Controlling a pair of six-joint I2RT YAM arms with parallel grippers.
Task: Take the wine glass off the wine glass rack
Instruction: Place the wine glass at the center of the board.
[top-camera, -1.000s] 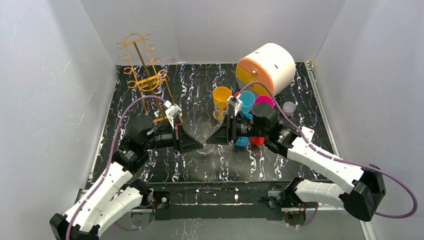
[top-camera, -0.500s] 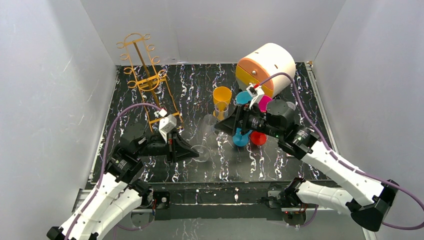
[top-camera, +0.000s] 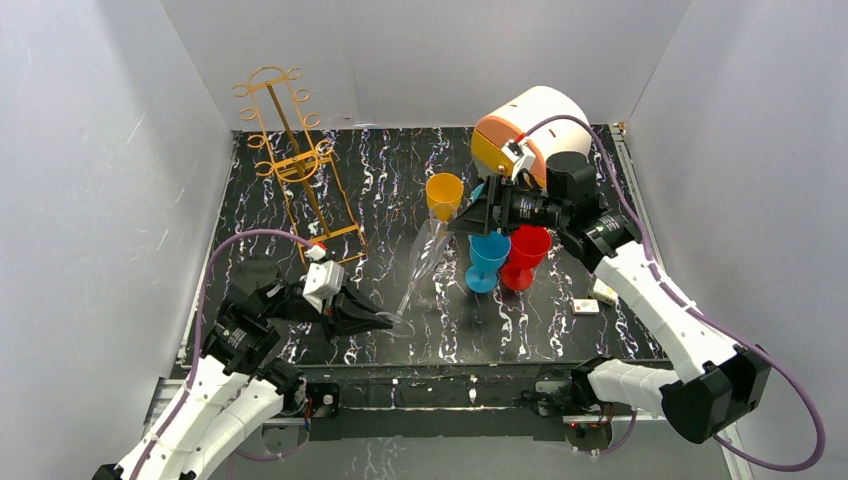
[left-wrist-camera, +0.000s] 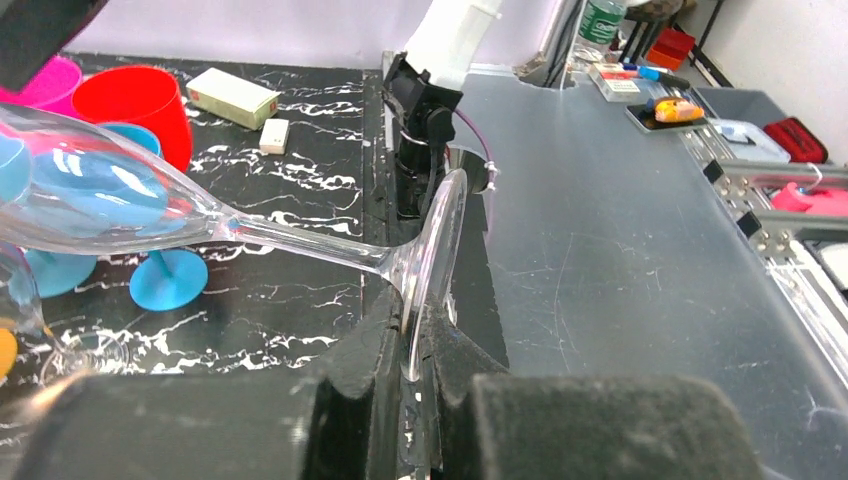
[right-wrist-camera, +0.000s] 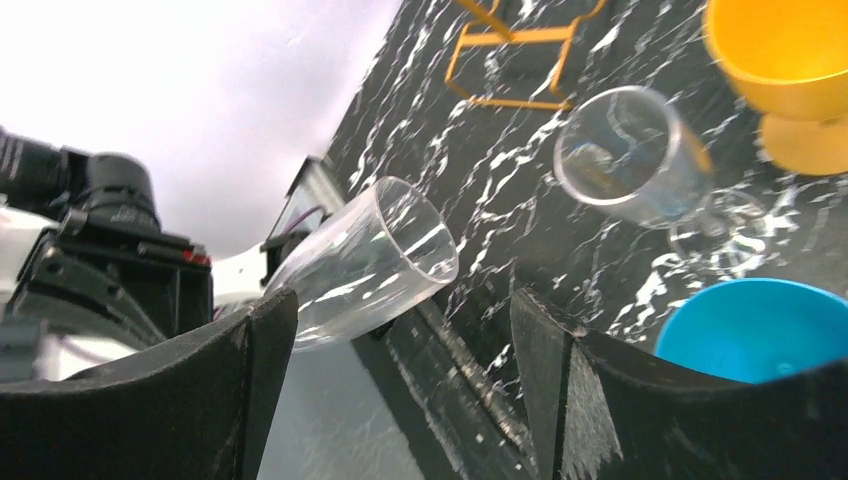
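The clear, slender-bowled wine glass (top-camera: 424, 256) hangs tilted, off and right of the gold wire wine glass rack (top-camera: 296, 166); the left gripper (left-wrist-camera: 412, 338) pinches its thin disc foot, while the right gripper (right-wrist-camera: 400, 312) gapes wide at its rim

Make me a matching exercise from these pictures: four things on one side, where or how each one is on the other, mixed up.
1 wine glass
2 wine glass rack
3 right gripper
4 red goblet

A upright beside the blue goblet
B open, at the glass's rim
C tilted, foot pinched by the left gripper
D standing at back left

Pairs: 1-C, 2-D, 3-B, 4-A
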